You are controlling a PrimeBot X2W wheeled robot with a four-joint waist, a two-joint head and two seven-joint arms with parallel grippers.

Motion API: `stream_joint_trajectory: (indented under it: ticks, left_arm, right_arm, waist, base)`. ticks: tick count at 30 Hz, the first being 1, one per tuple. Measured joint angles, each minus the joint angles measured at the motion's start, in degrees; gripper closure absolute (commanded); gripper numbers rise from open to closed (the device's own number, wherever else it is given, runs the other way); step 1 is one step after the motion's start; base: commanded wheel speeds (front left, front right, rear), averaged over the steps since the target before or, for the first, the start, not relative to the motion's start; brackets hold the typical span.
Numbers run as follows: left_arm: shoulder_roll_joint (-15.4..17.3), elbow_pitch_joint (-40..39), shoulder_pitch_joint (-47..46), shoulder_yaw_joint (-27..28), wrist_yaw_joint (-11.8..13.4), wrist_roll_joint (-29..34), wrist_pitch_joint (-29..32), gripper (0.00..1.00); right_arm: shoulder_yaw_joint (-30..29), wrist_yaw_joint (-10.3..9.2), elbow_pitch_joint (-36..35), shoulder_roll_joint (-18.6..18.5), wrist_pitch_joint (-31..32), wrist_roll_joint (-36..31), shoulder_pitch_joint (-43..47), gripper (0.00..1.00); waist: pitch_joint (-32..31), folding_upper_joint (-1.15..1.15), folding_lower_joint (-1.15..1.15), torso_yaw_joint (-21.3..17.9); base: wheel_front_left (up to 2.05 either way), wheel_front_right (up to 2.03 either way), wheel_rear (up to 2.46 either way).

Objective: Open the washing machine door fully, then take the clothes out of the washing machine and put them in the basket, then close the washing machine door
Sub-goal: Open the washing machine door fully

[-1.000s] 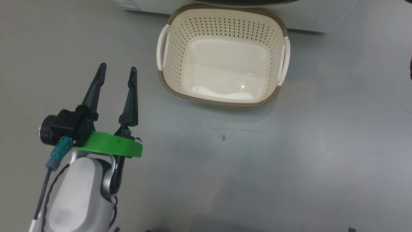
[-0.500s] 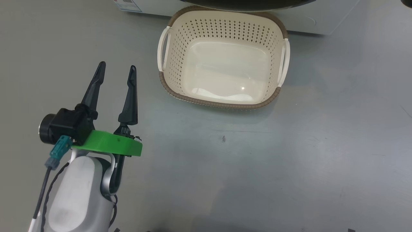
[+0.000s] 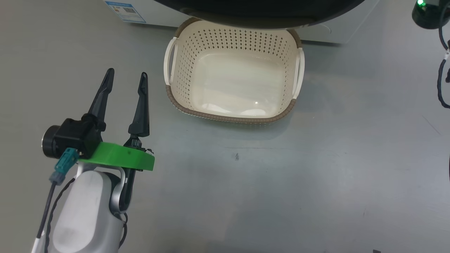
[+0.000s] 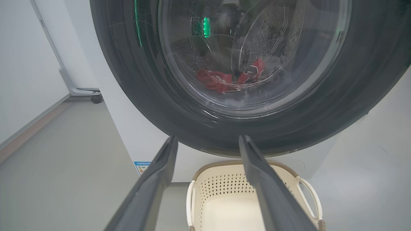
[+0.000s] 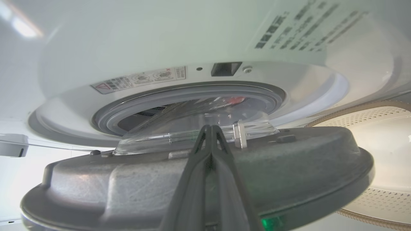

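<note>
Blue label (image 3: 124, 7) upper left, text unreadable. Cream basket (image 3: 181, 70) upper centre, empty. Red clothes (image 4: 224, 80) behind washing machine door (image 4: 128, 96) glass. Left gripper (image 3: 127, 72) spread wide, empty; right gripper (image 5: 209, 127) pinched closed, gripping nothing.

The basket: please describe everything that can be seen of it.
The basket is cream plastic, rounded-rectangular, its walls perforated with small diamond holes, its bottom smooth and glossy. A brown woven rim runs around the top, with a white handle at each end. It stands upright and empty on the grey floor, directly before the white washing machine; the black ring of the washing machine door overhangs its far edge in the head view. Nothing seen touches it but the floor.
</note>
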Motion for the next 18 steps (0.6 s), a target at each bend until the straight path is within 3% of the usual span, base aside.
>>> stream_joint_trajectory:
  ticks: [18]
  left_arm:
    - [0.0,1.7,0.9,0.0,0.0,0.5,0.0,0.00]
  right_arm:
    - [1.6,4.54,1.5,3.4,5.8,2.6,7.1,1.00]
  waist:
    - [-4.3,0.00,0.00,-2.2]
  base:
    - [0.00,0.00,0.00]
